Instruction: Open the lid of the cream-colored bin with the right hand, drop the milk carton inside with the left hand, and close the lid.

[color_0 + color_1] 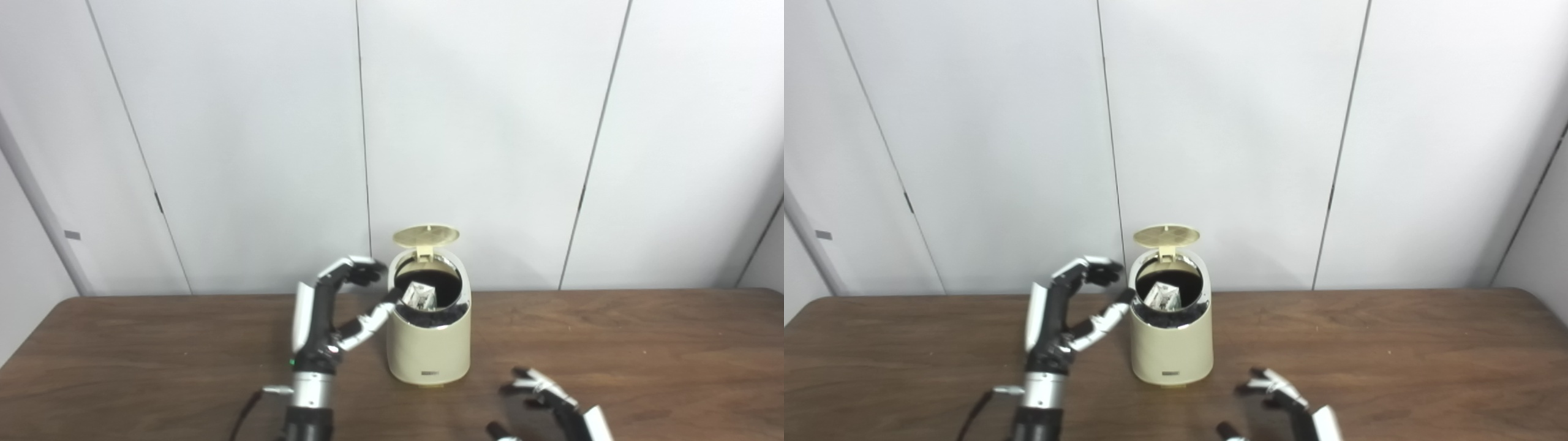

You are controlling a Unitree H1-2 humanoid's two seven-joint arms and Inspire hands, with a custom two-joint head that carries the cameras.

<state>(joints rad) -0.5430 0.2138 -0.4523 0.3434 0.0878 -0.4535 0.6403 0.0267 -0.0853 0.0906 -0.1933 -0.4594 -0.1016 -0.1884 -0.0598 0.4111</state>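
Since the carton (420, 296) already sits inside the bin (429, 349), tilted against the dark liner with a corner showing just below the rim, I judge the drop done and only the closing left. The lid (426, 235) stands up on its hinge at the far side of the bin, so it has to swing down toward me.

My left hand (334, 309) is just left of the bin, raised, fingers spread and holding nothing; the thumb tip lies at the rim on the left and the curled fingertips sit beside the upper left wall. Whether the thumb touches the rim I cannot tell.

My right hand (542, 398) hovers low over the table (643, 349), near and to the right of the bin, fingers apart and empty. The lid lies up, far and left from it. By the task that hand should close the lid, though the left is nearer it.
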